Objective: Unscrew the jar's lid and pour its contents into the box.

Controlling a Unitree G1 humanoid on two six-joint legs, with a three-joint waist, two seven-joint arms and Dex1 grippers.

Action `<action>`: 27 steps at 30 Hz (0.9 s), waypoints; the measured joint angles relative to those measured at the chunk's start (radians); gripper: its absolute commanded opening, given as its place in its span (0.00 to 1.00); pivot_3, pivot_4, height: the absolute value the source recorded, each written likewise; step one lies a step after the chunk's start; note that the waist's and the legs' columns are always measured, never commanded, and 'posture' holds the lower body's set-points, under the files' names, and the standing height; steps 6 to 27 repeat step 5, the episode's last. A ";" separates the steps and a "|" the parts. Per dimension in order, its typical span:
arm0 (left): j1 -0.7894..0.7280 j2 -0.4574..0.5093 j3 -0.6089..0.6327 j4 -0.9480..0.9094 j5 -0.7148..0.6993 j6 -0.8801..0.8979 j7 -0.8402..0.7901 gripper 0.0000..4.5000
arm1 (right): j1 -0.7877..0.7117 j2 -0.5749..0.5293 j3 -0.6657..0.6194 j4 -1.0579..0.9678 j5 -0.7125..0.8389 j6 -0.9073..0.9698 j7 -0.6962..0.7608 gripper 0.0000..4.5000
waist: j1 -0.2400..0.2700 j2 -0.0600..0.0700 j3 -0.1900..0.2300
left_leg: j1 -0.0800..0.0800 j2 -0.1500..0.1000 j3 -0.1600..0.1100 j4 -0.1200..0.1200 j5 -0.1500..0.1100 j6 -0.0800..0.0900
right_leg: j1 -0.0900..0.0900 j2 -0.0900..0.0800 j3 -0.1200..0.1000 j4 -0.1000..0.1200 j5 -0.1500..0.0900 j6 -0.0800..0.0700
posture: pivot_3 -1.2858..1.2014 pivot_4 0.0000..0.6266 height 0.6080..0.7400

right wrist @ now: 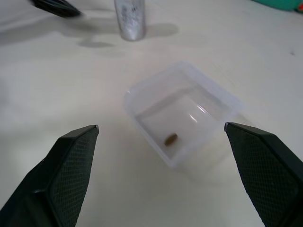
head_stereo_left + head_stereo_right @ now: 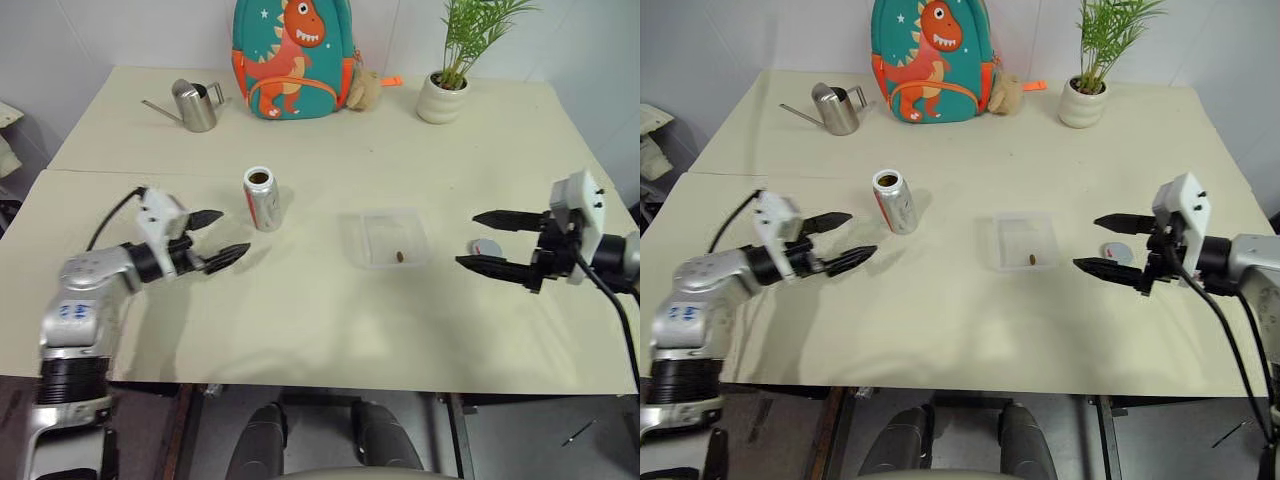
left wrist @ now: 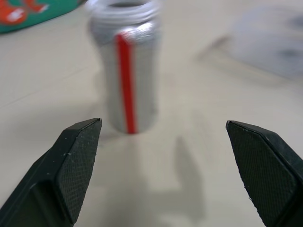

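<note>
Cream table (image 2: 300, 330): the work surface, bearing every object listed here. Dinosaur backpack (image 2: 293, 55): teal with an orange dinosaur, upright at the far edge, centre. Potted plant (image 2: 446, 88): green fronds in a white pot, far right of the backpack. Steel watering can (image 2: 195, 104): far left of the backpack, spout pointing left.

Left gripper (image 2: 216, 237): hovers above the near-left part of the table, both black fingers spread wide and grasping nothing; it points toward the jar, which stands just beyond its fingertips, apart from them. Right gripper (image 2: 491, 241): hovers at the right side of the table, fingers likewise spread wide and empty, aimed toward the box; in the right wrist view the box sits between and beyond its two fingers (image 1: 71, 165).

Box (image 2: 391, 238): clear, shallow, rounded corners, resting near the table's centre, between the two grippers and well to the right of the jar. Jar (image 2: 262, 198): upright, silvery body with a red vertical stripe, mouth open and uncapped; it stands left of centre, near the left gripper. Lid (image 2: 487, 247): round grey cap with a small red mark, lying flat on the table right of the box, seen between the right gripper's fingers. Contents (image 2: 399, 257): one small brown lump lying on the floor of the box, toward its near side.
</note>
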 measured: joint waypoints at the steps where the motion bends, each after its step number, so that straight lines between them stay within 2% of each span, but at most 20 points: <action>1: -0.011 0.024 0.029 0.033 -0.030 -0.031 -0.060 1.00 | 0.001 -0.008 -0.014 -0.001 0.002 -0.001 0.008 1.00 | 0.000 0.000 0.000 | 0.001 0.000 0.000 0.000 0.000 0.000 | 0.000 0.000 0.000 0.000 0.000 -0.001 | 0.52 0.24 1.00; 5: -0.037 0.095 0.112 0.135 -0.098 -0.114 -0.212 1.00 | 0.014 -0.028 -0.042 0.012 0.002 -0.010 0.039 1.00 | 0.000 0.001 -0.001 | 0.001 0.000 0.000 0.000 0.000 0.000 | 0.002 -0.001 -0.001 -0.003 0.000 -0.004 | 0.52 0.24 1.00; 27: -0.037 0.095 0.112 0.135 -0.098 -0.114 -0.212 1.00 | 0.014 -0.028 -0.042 0.012 0.002 -0.010 0.039 1.00 | 0.000 0.001 -0.001 | 0.001 0.000 0.000 0.000 0.000 0.000 | 0.002 -0.001 -0.001 -0.003 0.000 -0.004 | 0.52 0.24 1.00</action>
